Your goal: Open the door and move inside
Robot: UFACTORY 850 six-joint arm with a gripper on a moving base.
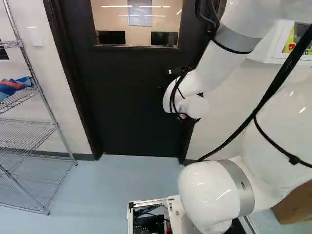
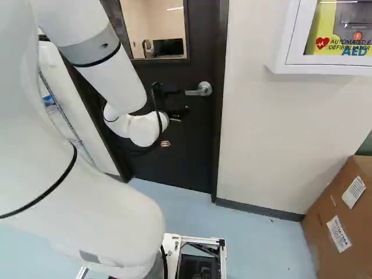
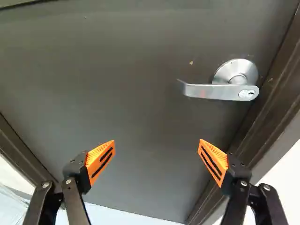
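The dark door (image 1: 131, 107) is filling the middle of the left base view and, as far as I can judge, is sitting shut in its frame (image 2: 220, 116), so the first step, opening it, is still waiting to be done and moving inside is depending on it. The white arm (image 2: 93, 203) is taking up much of the left side of the right base view, bending toward the door with its wrist hanging close to the panel. The gripper (image 3: 157, 141) is facing the door with its two fingers (image 3: 101, 159) spread wide and pinching nothing. The silver lever handle (image 3: 218, 91), the thing that is mattering now, is sitting right of centre in the upper half of the right base view; from the wrist it is showing ahead of the fingers, off toward the one nearer the frame, and nothing is touching it. To my eye the arm is lining up for the handle. The next move is calling for an upward shift, then an approach and a downward press on the lever's free end, without knocking the frame.
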